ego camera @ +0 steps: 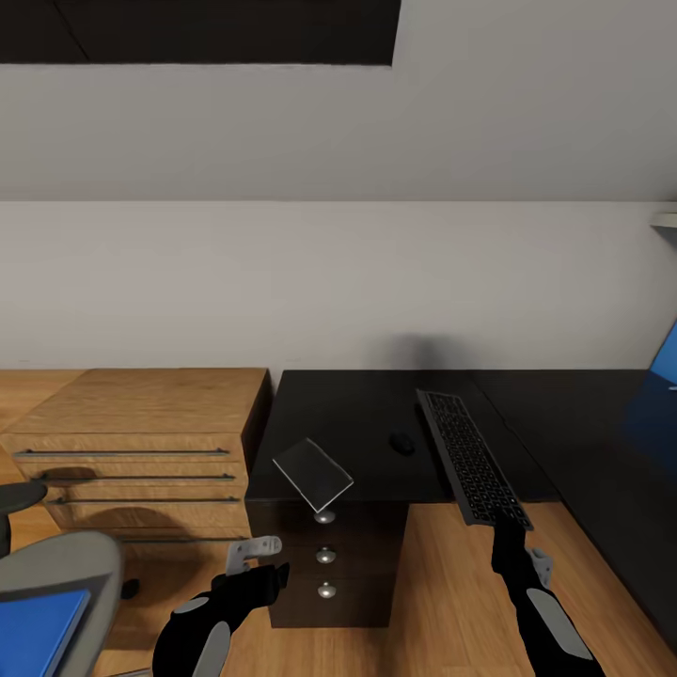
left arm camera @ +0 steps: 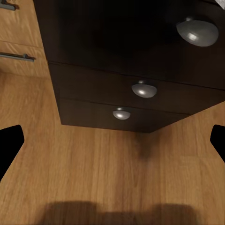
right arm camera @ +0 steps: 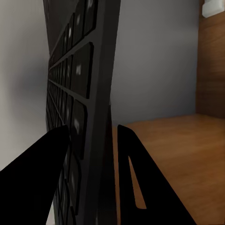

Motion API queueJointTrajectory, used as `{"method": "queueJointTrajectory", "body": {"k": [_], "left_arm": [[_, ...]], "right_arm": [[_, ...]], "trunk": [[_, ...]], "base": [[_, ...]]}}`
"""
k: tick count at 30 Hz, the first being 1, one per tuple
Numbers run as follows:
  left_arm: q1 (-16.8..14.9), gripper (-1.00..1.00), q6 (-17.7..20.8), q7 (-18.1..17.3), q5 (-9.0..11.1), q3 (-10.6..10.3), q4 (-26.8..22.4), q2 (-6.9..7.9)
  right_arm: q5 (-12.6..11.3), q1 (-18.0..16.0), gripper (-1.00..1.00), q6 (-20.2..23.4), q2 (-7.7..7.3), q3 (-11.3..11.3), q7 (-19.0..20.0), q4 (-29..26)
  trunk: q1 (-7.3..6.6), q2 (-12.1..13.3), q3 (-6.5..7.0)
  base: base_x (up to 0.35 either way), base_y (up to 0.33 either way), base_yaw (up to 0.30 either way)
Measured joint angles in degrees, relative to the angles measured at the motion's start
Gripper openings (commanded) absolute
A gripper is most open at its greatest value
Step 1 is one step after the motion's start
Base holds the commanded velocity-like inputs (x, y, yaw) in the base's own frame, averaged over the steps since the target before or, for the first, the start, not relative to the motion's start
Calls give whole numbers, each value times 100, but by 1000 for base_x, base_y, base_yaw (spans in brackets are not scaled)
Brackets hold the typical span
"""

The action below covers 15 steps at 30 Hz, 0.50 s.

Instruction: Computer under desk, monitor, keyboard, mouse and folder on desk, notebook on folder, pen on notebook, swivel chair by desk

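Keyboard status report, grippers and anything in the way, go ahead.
Right gripper shut on keyboard, held over desk. Left gripper open, empty, facing the drawers. Mouse just beside keyboard; notebook overhangs desk edge.

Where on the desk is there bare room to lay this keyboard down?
The desk is bare behind the mouse, toward the wall, and on the long wing right of the keyboard held by the right gripper. The front left corner is crowded: the notebook overhangs that edge, with the mouse further back, near the keyboard.

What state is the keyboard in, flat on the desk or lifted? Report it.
Lifted: the right gripper clamps the keyboard by its near end, held over the desk.
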Motion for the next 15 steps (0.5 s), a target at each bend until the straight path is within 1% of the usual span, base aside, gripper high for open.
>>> {"method": "queueJointTrajectory", "body": {"k": [6,7,8,15], "left_arm": [[0,100,7,0,0,0,0,0],[0,100,7,0,0,0,0,0],[-1,100,7,0,0,-1,0,0],[-1,100,15,0,0,-1,0,0]], "right_arm": [[7,-1,-100,0,0,2,-9,-4],[7,-1,100,0,0,2,-10,-5],[11,2,100,1,1,4,-29,64],[12,2,100,1,1,4,-30,59]], "trunk": [[1,0,0],[1,0,0],[1,1,0],[1,1,0]], "base": [[16,0,0],[2,0,0],[1,0,0],[0,0,0]]}}
